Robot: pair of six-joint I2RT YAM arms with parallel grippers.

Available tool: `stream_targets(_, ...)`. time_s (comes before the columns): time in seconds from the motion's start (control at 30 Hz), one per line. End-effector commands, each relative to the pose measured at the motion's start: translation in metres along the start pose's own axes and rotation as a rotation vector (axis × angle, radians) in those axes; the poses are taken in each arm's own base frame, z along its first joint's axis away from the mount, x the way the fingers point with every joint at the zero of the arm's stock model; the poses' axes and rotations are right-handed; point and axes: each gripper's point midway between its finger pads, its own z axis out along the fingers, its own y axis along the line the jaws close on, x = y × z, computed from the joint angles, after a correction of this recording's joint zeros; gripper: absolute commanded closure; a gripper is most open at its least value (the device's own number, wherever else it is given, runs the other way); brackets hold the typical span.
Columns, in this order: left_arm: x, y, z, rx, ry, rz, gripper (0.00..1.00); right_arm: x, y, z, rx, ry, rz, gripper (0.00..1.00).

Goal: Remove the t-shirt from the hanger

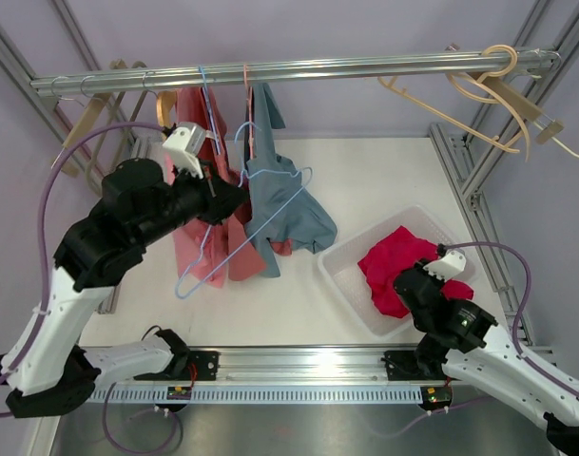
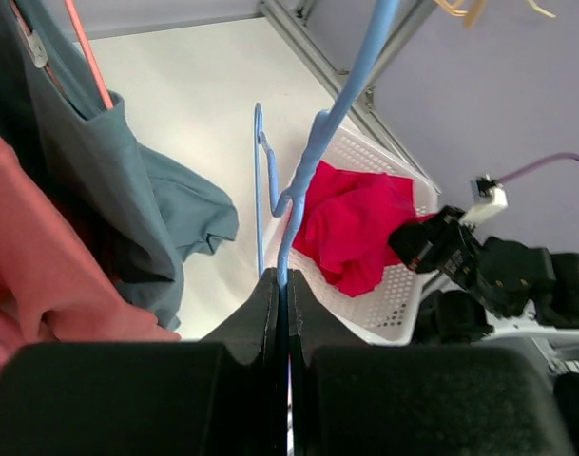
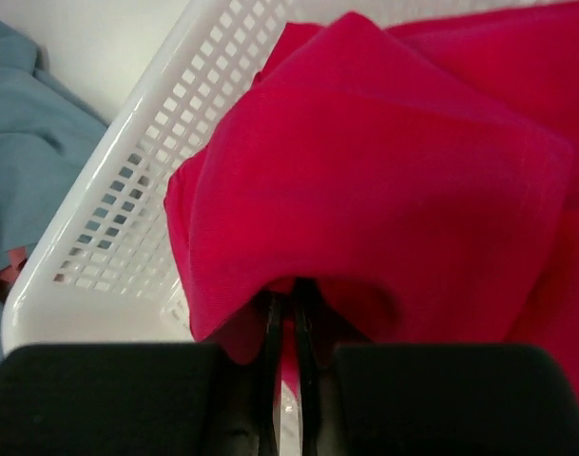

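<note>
Left hand (image 2: 282, 275) is clenched on the wire of the blue hanger (image 2: 349, 68), fingers pressed together with the wire running up out of the tips. Held up in front of the hanging clothes, below the rail (image 1: 318, 68). What I can see of that hanger is bare wire, no cloth on it; can't tell whether its hook is on the rail. Right hand (image 3: 287, 294) is low over the white basket (image 3: 108, 218), fingers nearly together with a fold of the red t-shirt (image 3: 384, 161) pinched between them, cloth draped over the tips. Red t-shirt is bunched up inside the basket, off the hanger. Basket sits on the right side of the worktop (image 1: 384, 180), just ahead of my right arm. Just beside the left hand a grey-blue t-shirt (image 1: 289, 214) hangs from the rail with a salmon hanger wire in its neck, its lower edge on the worktop. Next to it on the left, a salmon-pink t-shirt (image 1: 199, 247) also hanging. Wooden hangers (image 1: 489, 85) are hooked at the right end of the rail, well apart from both hands.
</note>
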Motion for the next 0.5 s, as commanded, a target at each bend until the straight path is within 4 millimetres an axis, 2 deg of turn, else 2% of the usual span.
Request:
stream_targets(0.0,-0.04,-0.002,0.022,-0.027,-0.116,0.033,1.0,0.008,0.015,-0.001,-0.063,0.036,0.185,0.87)
stream_targets(0.07,-0.045,-0.003,0.036,-0.034,-0.117,0.031,1.0,0.013,0.019,-0.002,-0.089,0.063,0.187,0.74)
stream_targets(0.1,-0.04,0.0,0.054,-0.05,-0.089,0.03,1.0,0.013,0.021,-0.006,-0.1,0.077,0.188,0.66)
stream_targets(0.13,-0.041,0.001,0.061,-0.058,-0.086,0.03,1.0,0.011,0.022,-0.008,-0.108,0.082,0.186,0.49)
stream_targets(0.17,-0.049,0.0,0.066,-0.063,-0.105,0.029,1.0,0.009,0.024,-0.01,-0.118,0.085,0.171,0.43)
stream_targets(0.23,-0.049,0.002,0.085,-0.077,-0.097,0.029,1.0,-0.002,0.024,-0.018,-0.121,0.083,0.135,0.29)
stream_targets(0.27,-0.059,-0.001,0.089,-0.075,-0.123,0.031,1.0,-0.012,0.026,-0.024,-0.134,0.077,0.116,0.23)
stream_targets(0.3,-0.061,-0.001,0.094,-0.077,-0.126,0.033,1.0,-0.016,0.029,-0.028,-0.15,0.077,0.1,0.19)
stream_targets(0.33,-0.058,-0.001,0.11,-0.083,-0.107,0.036,1.0,-0.023,0.032,-0.032,-0.169,0.073,0.097,0.17)
stream_targets(0.37,-0.067,-0.005,0.112,-0.076,-0.127,0.037,1.0,-0.032,0.038,-0.04,-0.204,0.071,0.085,0.17)
stream_targets(0.47,-0.071,-0.011,0.137,-0.073,-0.132,0.051,1.0,-0.042,0.047,-0.053,-0.282,0.076,0.051,0.15)
